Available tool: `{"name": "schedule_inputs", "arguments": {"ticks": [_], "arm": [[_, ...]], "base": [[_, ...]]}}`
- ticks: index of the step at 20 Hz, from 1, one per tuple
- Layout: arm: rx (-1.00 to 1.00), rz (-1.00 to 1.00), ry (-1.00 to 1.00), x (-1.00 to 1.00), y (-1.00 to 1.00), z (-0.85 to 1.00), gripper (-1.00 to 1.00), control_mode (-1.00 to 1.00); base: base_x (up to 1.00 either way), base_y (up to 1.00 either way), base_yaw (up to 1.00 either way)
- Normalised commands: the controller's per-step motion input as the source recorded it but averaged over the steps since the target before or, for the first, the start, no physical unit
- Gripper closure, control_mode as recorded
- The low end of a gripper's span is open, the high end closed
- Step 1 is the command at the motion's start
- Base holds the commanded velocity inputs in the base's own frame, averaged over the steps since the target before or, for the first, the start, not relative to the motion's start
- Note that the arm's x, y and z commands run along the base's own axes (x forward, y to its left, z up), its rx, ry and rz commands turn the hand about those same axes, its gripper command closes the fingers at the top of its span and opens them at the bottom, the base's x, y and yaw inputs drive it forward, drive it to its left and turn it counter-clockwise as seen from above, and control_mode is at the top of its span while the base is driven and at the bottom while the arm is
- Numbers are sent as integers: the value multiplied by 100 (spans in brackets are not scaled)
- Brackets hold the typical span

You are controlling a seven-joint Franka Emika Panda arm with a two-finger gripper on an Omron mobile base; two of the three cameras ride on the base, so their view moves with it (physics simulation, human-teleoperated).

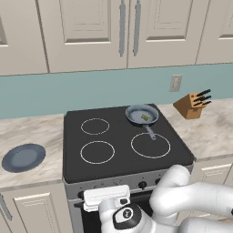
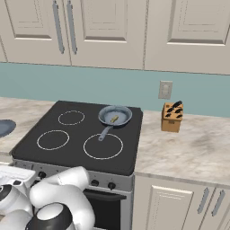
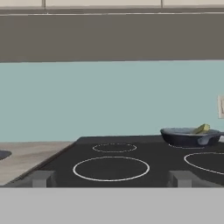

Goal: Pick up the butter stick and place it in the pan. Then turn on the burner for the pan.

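Note:
The grey-blue pan [image 1: 142, 114] sits on the rear right of the black stovetop [image 1: 118, 136], its dark handle pointing to the front. The pale yellow butter stick [image 1: 145, 118] lies inside the pan [image 2: 115, 115], and it also peeks over the rim in the hand view [image 3: 201, 128]. The burner under the pan is covered by it. My gripper [image 3: 111, 179] hangs low in front of the stove's front edge, level with the glass. It is open, nothing sits between its fingertips [image 3: 41, 178], and it is far from the pan.
Small dark knobs [image 2: 95, 183] line the stove's front panel beside my hand [image 1: 107, 196]. A dark-blue plate [image 1: 23, 157] lies on the left counter. A knife block [image 2: 172, 117] stands on the right counter under a wall outlet [image 2: 165, 89].

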Motion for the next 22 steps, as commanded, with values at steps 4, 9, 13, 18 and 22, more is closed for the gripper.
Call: {"name": "schedule_inputs", "arguments": {"ticks": [4,9,13,18,22], "arm": [[0,0,0,0,0,-15,-100,-100],[0,0,0,0,0,-19,-100,-100],[0,0,0,0,0,-25,-100,-100],[0,0,0,0,0,-22,-100,-100],[0,0,0,0,0,-18,-100,-100]], "base": [[0,0,0],[0,0,0],[0,0,0],[0,0,0],[0,0,0]]}}
